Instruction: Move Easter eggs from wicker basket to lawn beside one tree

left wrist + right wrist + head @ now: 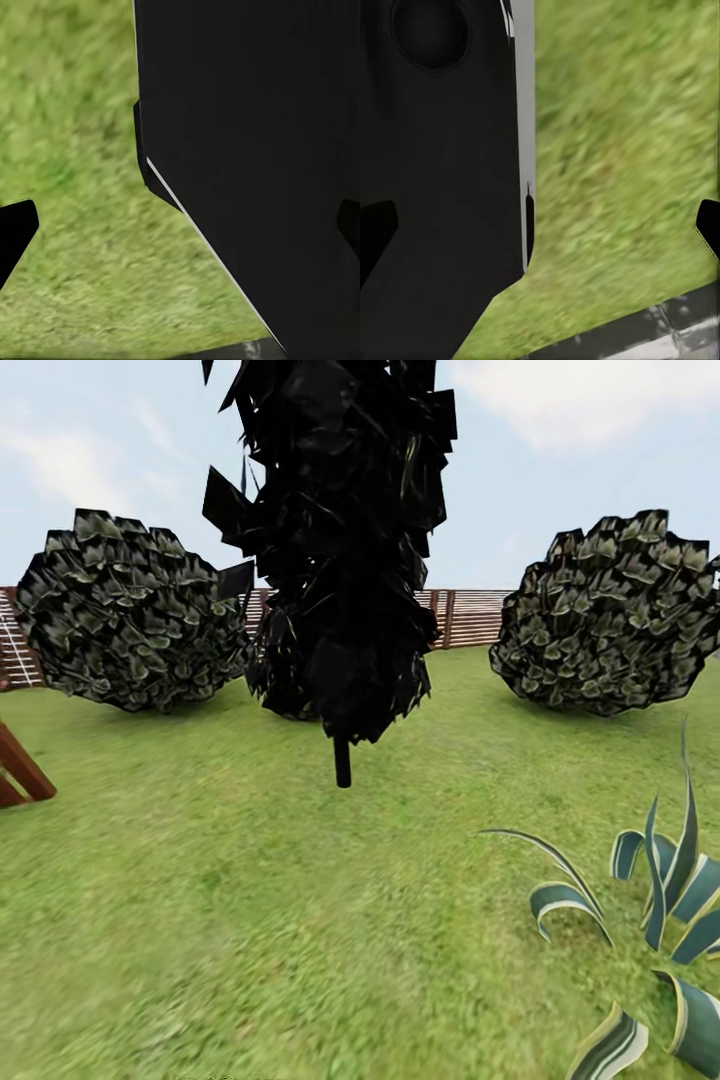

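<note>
Lawn (250,920) and shrubs ahead — fence (470,616) at the back of the garden.

From the head camera, a dark, near-black tree (340,550) with a thin stem stands mid-lawn, between two round bushes (125,622) and (610,615); a striped agave (650,920) sits near at the right, part of a brown wooden object (20,768) at the left edge. Each wrist camera looks down on blurred grass beside the robot's black body (255,150). The left gripper (180,225) and the right gripper (540,225) both show dark fingertips at opposite frame edges — spread wide, nothing between them, grass beneath.
</note>
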